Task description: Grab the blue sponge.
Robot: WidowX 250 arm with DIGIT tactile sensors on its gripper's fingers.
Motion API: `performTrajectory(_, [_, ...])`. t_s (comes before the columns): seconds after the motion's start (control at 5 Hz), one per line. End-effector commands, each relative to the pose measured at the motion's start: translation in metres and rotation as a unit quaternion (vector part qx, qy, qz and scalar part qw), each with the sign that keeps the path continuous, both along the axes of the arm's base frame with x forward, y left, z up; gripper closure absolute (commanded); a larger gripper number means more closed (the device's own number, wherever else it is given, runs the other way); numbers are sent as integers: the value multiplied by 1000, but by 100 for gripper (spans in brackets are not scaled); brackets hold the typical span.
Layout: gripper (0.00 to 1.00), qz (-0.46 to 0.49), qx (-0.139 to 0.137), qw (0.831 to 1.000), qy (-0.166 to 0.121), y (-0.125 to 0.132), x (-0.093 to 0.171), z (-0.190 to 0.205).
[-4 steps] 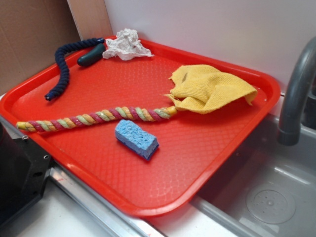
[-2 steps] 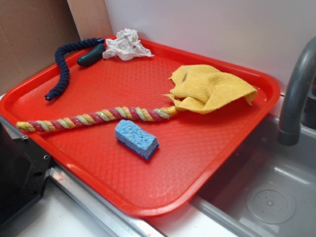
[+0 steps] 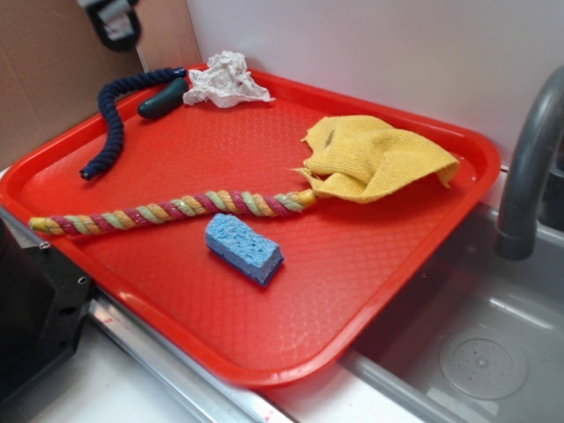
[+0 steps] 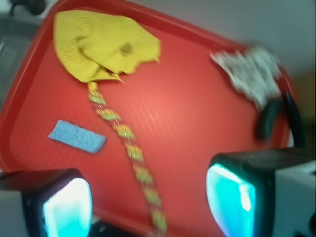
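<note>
1 target: the blue sponge (image 3: 244, 248), a small light-blue block lying flat on the red tray (image 3: 291, 330), in its near half.

Sponge neighbours: the striped rope (image 3: 172, 210) runs just beyond it on the far side, close but not touching; the yellow cloth (image 3: 374, 159) sits well apart to the far right.

Sponge long axis: in the exterior view it runs from far-left to near-right, at a clear slant to the striped rope rather than in line with it.

Tool position: the tool (image 3: 113, 19) shows only at the top left edge of the exterior view, high above the far-left corner of the tray, near the navy rope (image 3: 110, 115) and the crumpled paper (image 3: 222, 79).

Direction to target: the sponge lies well apart from the tool, toward the near right across the tray; in the wrist view the sponge (image 4: 77, 136) sits left of centre, on the far side of the striped rope from the middle of the frame.

Tool state: released; in the wrist view the 2 fingers (image 4: 66, 205) stand wide apart at the bottom corners, with only tray and rope seen between them.

Tool contact: it holds nothing and touches nothing.

Judged next need: travel over the striped rope toward the sponge, then turn so the fingers close across the short sides of the block.

Risk judged: the rope lies close enough to the sponge that a finger could catch it on the way down.
</note>
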State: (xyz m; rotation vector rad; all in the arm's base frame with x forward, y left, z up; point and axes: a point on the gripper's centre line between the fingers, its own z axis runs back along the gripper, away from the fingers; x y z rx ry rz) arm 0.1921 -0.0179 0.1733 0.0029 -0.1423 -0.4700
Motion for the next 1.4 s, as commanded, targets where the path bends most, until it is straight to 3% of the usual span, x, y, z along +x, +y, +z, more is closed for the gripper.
performTrajectory(0.0, [0, -247, 58, 964, -78, -49, -12, -31])
performTrajectory(0.2, [0, -331, -5, 942, -55, -54, -33, -45])
performTrajectory(0.4, [0, -337, -9, 941, -33, -56, -33, -64])
performTrajectory(0.6, [0, -370, -10, 929, -15, -71, -31, -90])
performTrajectory(0.8, [0, -370, -25, 928, -26, -69, -27, -107])
performTrajectory(1.0, [0, -324, 19, 946, -10, -65, -24, -114])
performTrajectory(1.2, [0, -324, 19, 946, -10, -65, -24, -114])
